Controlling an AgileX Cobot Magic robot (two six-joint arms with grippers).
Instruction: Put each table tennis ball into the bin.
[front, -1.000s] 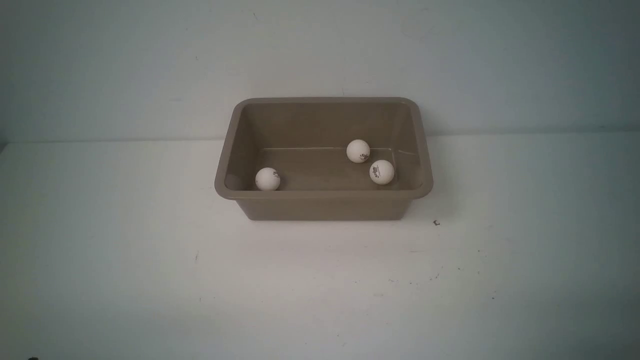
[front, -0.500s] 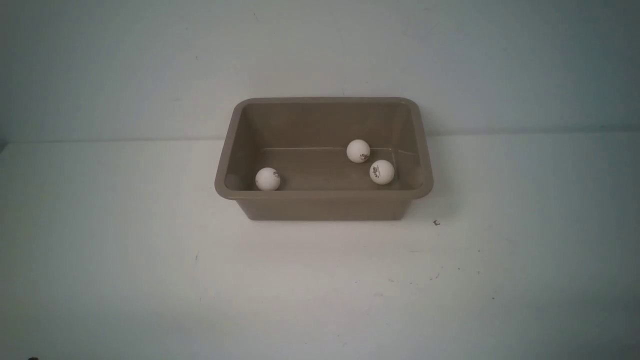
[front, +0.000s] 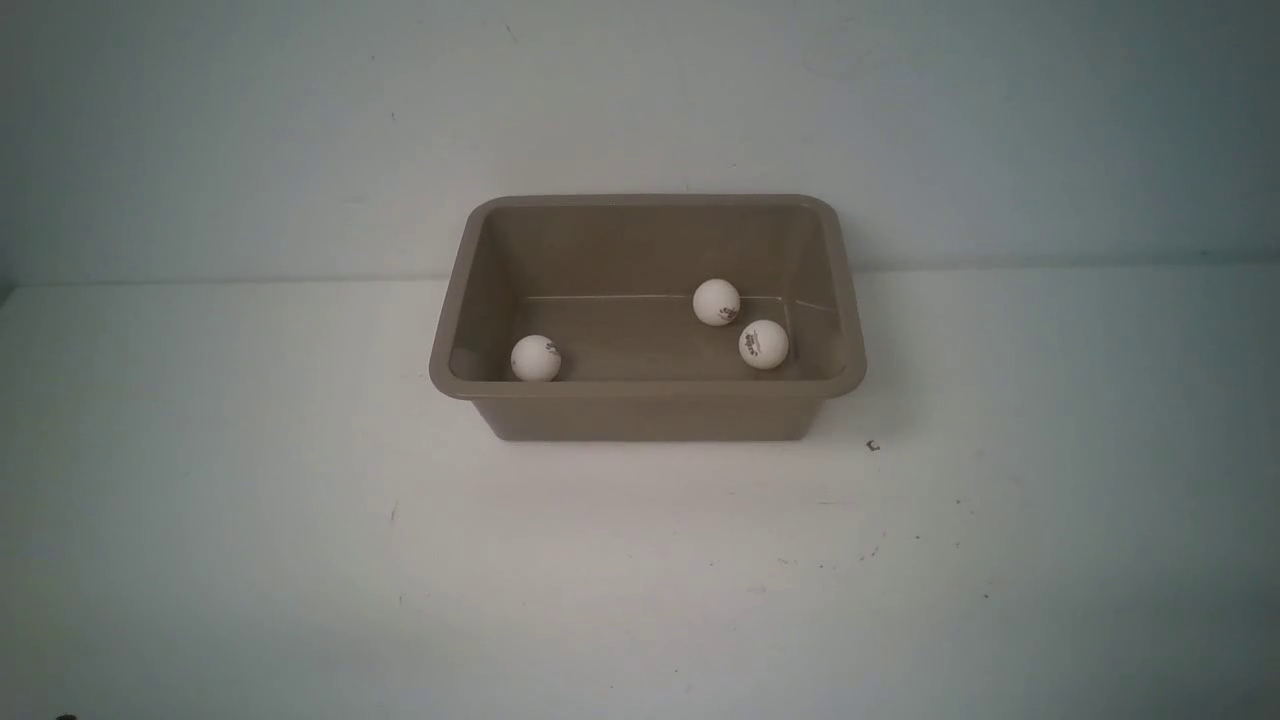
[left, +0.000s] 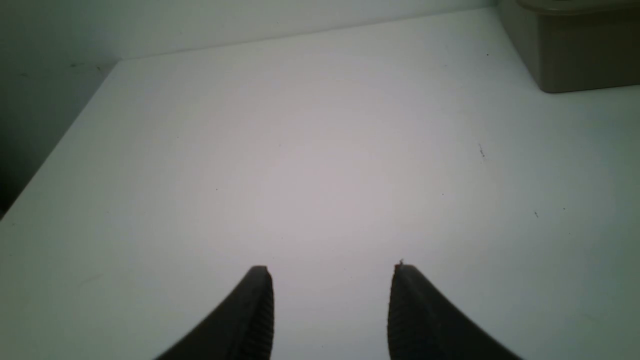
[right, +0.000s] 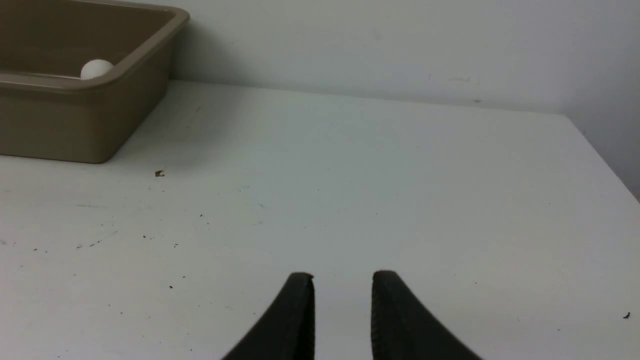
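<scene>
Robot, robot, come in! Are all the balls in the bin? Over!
Left gripper partly open and right gripper nearly shut, both empty, over bare table. Three table tennis balls inside bin. None seen outside. Nothing in the way.

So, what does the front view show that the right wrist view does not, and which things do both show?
Only the front view shows all three table tennis balls lying inside the bin, with neither arm visible. Only the right wrist view shows the right gripper, its jaws nearly together and holding nothing, and the table's right edge. Both show the bin, at least one ball inside it, the white table, and a small dark speck near the bin.
</scene>
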